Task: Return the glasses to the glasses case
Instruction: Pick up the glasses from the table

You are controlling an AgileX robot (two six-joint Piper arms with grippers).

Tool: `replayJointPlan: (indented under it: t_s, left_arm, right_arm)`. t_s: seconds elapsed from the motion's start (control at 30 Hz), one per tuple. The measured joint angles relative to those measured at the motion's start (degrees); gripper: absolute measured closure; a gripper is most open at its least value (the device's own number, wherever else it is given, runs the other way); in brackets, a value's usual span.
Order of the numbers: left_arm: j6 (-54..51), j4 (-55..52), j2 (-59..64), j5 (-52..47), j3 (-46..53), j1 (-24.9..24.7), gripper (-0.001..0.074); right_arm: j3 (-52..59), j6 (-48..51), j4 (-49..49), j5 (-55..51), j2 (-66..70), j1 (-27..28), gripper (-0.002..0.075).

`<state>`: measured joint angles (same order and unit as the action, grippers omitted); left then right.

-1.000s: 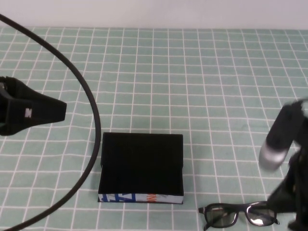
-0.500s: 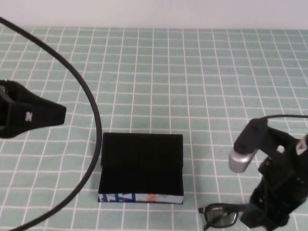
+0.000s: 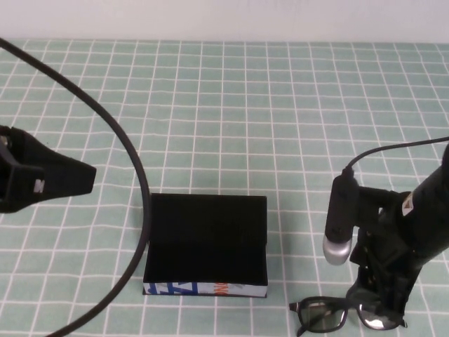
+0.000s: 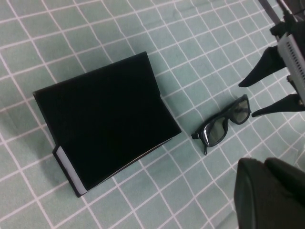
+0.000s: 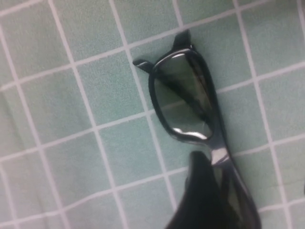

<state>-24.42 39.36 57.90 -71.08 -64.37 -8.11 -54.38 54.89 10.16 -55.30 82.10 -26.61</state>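
Glasses (image 3: 347, 314): thick-rimmed dark plastic spectacles with rectangular lenses, lying flat on the table near its front edge, just right of the case and apart from it.

Glasses case (image 3: 207, 242): matte black rectangular box, lid flap open to the back, with a white side strip printed blue and orange facing the robot.

Right gripper (image 4: 267, 90): black, directly over the right half of the glasses, fingers spread wide with one on each side of the frame, holding nothing.

Left gripper (image 3: 42, 179): black, hovering at the far left, well apart from the case; cannot tell whether its fingers are spread.

Black cable (image 3: 130, 151): arcs across the left side, passing the case's left edge.

Surface: pale green cloth (image 3: 280, 105) with a white grid; the far half lies open. Plain white wall behind.
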Motion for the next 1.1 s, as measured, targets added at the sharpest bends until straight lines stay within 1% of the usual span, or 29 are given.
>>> replayJointPlan:
  t_s: [0.2,0.4,0.6,0.77,0.93,1.1]
  left_arm:
    - [-0.2,-0.5,0.0,-0.1,0.0,0.0,0.0741]
    - [-0.3,-0.9,0.0,-0.1,0.0,0.0,0.0741]
    - [-0.3,-1.2,0.0,-0.2,0.0,0.0,0.0741]
    - [-0.3,-1.3,0.0,-0.2,0.0,0.0,0.0741]
    - [-0.3,-1.5,0.0,-0.2,0.0,0.0,0.0741]
    - [-0.3,-1.5,0.0,-0.2,0.0,0.0,0.0741]
  right_arm:
    - [0.7,2.6,0.1,0.8,2.7,0.0,0.033]
    - [3.9,4.4,-0.5,2.2,5.5,0.0,0.0331]
    - [5.0,4.4,-2.1,6.1,5.7,0.0,0.0358]
    - [5.0,5.8,-2.2,9.1,5.8,0.0,0.0365]
    - [5.0,8.6,-2.2,9.2,7.1,0.0,0.0366]
    - [5.0,9.2,-2.2,9.1,8.7,-0.5,0.0366]
